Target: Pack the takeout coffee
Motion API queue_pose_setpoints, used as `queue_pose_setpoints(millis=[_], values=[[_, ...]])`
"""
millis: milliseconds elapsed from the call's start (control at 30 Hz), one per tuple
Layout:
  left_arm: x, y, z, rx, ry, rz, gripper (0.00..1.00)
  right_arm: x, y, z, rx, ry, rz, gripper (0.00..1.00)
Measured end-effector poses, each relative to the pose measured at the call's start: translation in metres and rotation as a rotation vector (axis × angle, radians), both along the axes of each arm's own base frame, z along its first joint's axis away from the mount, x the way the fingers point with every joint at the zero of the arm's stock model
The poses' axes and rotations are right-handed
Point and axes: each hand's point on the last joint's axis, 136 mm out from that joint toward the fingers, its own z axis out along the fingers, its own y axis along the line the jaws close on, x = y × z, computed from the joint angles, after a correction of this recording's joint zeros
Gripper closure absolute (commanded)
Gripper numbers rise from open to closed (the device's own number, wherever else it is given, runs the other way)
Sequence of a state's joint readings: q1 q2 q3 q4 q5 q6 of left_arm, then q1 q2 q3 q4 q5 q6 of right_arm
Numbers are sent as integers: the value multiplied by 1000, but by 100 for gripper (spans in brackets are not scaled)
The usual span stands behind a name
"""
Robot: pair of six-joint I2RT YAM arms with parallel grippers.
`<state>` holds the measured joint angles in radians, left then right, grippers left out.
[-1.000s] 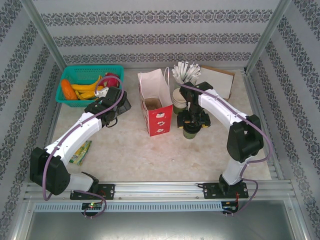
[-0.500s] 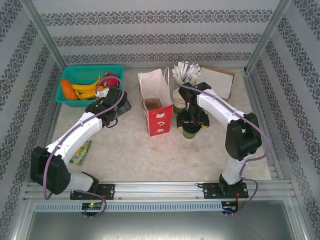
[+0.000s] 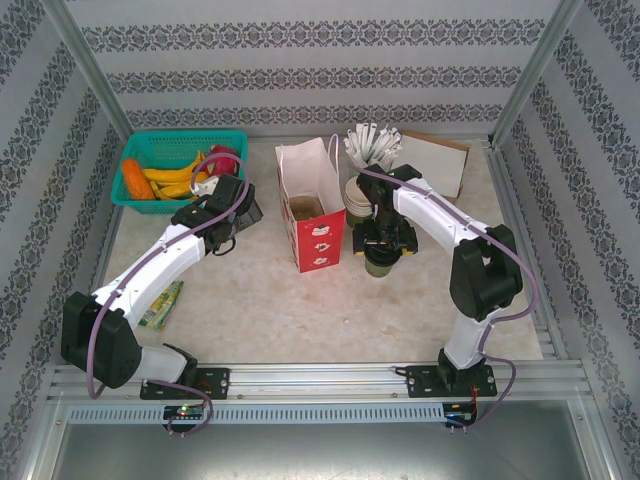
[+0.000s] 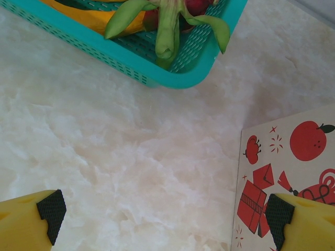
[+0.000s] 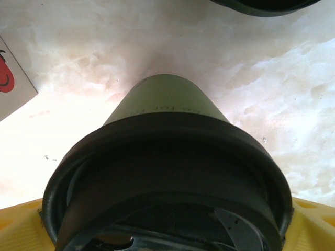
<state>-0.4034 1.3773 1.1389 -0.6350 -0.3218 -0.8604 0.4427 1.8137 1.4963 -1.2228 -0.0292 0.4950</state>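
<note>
Tabletop point(image 4: 104, 146): pale marble-look, smooth, slight sheen. Basket point(image 4: 180, 78): teal plastic, perforated mesh walls, smooth rim. Gift bag point(image 4: 285, 172): matt paper, white with red print. Takeout coffee point(image 5: 167, 102): matt olive-green paper side. Its lid point(image 5: 157, 157): black plastic, smooth, dull sheen. Left gripper point(image 4: 162, 219) fingers point(image 4: 18, 227): matt yellow plastic; pads point(image 4: 51, 207): black, finely textured, rubber or foam, can't tell which. Rail point(image 3: 320, 378) on the near side of the gift bag: bare grooved metal. Arm shells point(image 3: 150, 270): white glossy plastic.

A teal basket point(image 3: 180, 137) of bananas point(image 3: 168, 181) sits at the marble table's point(image 3: 280, 310) far left, stacked paper cups point(image 3: 356, 200) and a brown card point(image 3: 436, 160) far right, a green packet point(image 3: 160, 305) near left.
</note>
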Motion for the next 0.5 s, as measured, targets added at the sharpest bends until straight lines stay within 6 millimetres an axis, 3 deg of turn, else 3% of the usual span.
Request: queue_pose_setpoints(millis=[500], values=[[0,-1,0,-2,2,-2,0,0,-1,-11,-17,30,7,5]])
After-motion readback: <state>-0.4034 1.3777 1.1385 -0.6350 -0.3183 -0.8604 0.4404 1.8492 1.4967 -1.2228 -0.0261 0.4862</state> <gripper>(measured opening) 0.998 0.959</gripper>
